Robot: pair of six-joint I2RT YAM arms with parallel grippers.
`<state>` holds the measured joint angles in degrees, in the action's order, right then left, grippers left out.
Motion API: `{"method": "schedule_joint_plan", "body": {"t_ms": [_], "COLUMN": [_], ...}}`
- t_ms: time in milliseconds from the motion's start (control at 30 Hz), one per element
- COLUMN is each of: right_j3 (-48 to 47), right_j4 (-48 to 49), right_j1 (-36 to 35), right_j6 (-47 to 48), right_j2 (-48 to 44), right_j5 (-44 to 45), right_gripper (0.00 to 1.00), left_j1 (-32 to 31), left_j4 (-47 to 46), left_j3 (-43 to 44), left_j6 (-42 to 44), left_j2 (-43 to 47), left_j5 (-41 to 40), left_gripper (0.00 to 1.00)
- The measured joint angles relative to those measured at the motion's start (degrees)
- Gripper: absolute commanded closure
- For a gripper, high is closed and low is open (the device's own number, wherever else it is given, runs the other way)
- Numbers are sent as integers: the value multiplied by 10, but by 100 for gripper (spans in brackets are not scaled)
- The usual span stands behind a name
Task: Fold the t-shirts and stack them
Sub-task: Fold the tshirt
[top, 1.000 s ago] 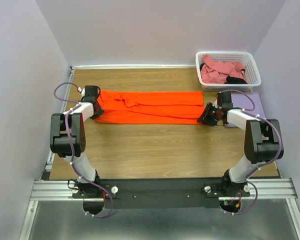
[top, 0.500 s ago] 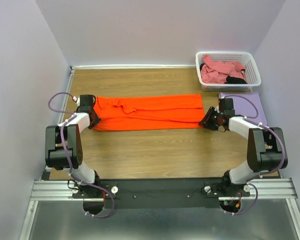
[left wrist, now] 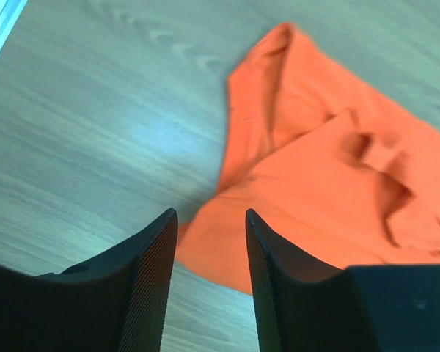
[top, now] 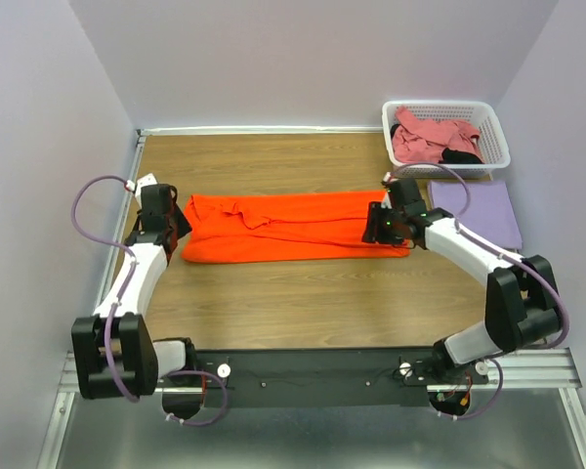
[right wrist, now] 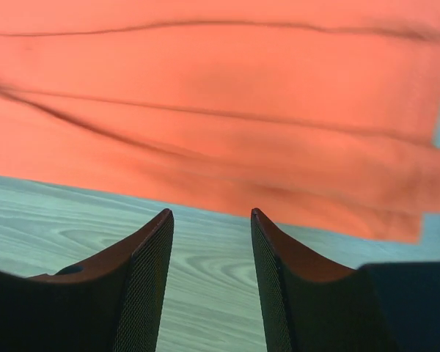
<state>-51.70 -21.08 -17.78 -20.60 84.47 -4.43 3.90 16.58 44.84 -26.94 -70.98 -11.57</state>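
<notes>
Left claw (left wrist: 209,216) and right claw (right wrist: 211,214) gape empty at ends of one orange t-shirt (top: 293,227).

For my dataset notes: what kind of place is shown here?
Likely a robotics lab cell: plain pale partition walls box in a wood-grain tabletop, and a metal rail at its near edge carries the left arm and right arm.

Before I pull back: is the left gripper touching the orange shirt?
No. In the left wrist view the left gripper has its jaws apart with a corner of the orange shirt between them, but it is raised above the cloth.
</notes>
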Motion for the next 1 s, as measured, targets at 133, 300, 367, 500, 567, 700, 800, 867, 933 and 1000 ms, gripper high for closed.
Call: {"method": "schedule_joint_plan", "body": {"t_ms": [133, 300, 367, 500, 567, 700, 800, 867, 933, 1000], "right_j3": [-45, -78, -97, -124, -134, -144, -145, -145, -145, -145], "right_j4": [-1, -7, -11, -14, -14, -14, -14, -14, -15, -15], "right_j1": [-68, -122, -137, -153, -156, -156, -156, -156, -156, -156], "right_j6": [9, 15, 28, 66, 87, 126, 150, 161, 170, 180], "right_j2": [37, 99, 127, 160, 169, 175, 177, 179, 181, 184], "right_j5": [41, 82, 96, 105, 105, 104, 103, 96, 88, 76], "right_gripper": [46, 48, 48, 48, 48, 49, 51, 51, 53, 53], "left_j1": [-60, -203, -239, -300, -326, -358, -365, -367, -367, -368], "left_j4": [-5, -26, -36, -61, -70, -79, -80, -80, -80, -79], "left_j3": [0, 1, 5, 30, 44, 66, 70, 70, 70, 70], "left_j6": [-2, -18, -21, -27, -28, -30, -31, -31, -31, -31], "left_j2": [40, 30, 11, -69, -110, -181, -217, -231, -238, -242], "left_j5": [-3, 5, 9, 17, 19, 27, 33, 33, 33, 34], "left_gripper": [49, 53, 53, 53, 53, 56, 56, 56, 56, 56]}}
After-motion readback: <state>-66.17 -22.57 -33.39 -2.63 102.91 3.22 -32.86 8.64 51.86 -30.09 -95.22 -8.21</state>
